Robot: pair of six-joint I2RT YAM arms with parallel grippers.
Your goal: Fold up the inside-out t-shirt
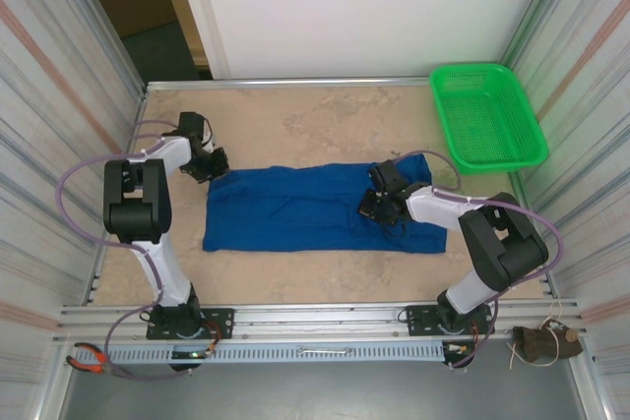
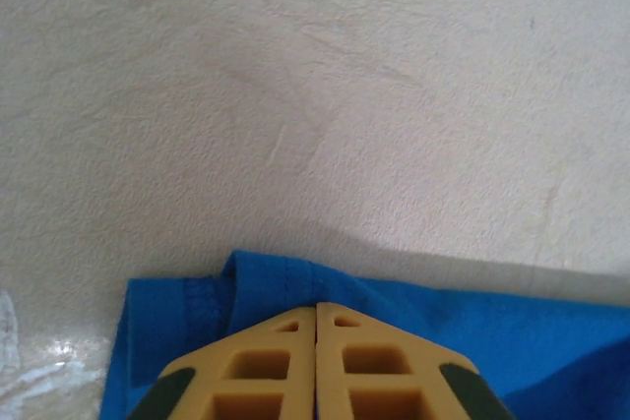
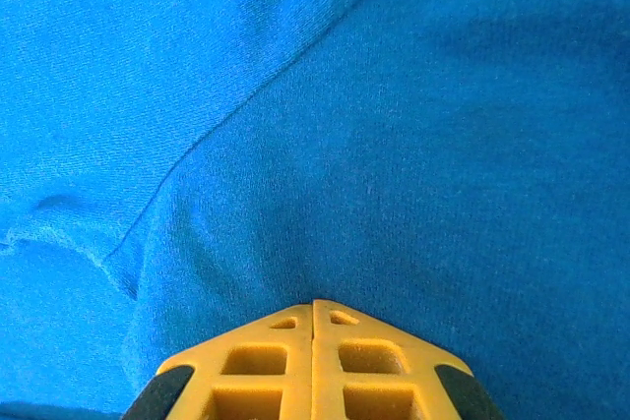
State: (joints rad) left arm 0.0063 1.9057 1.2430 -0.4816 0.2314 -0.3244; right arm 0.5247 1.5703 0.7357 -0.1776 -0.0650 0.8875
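The inside-out t-shirt (image 1: 295, 209) lies as a long royal-blue rectangle across the middle of the table. My left gripper (image 1: 219, 166) sits at the shirt's far left corner. In the left wrist view its yellow jaws (image 2: 316, 306) are shut on the stitched hem of the t-shirt (image 2: 266, 282), which bunches up slightly at the tips. My right gripper (image 1: 370, 206) rests on the right part of the shirt. In the right wrist view it (image 3: 313, 302) is shut with its tips pinched into the t-shirt (image 3: 394, 125), beside a diagonal seam.
A green mesh basket (image 1: 487, 115) stands at the far right corner of the table (image 1: 295, 125). Ribbed walls close in both sides. Pliers (image 1: 87, 361) lie on the front rail at the left, and a small brown object (image 1: 539, 343) at the right.
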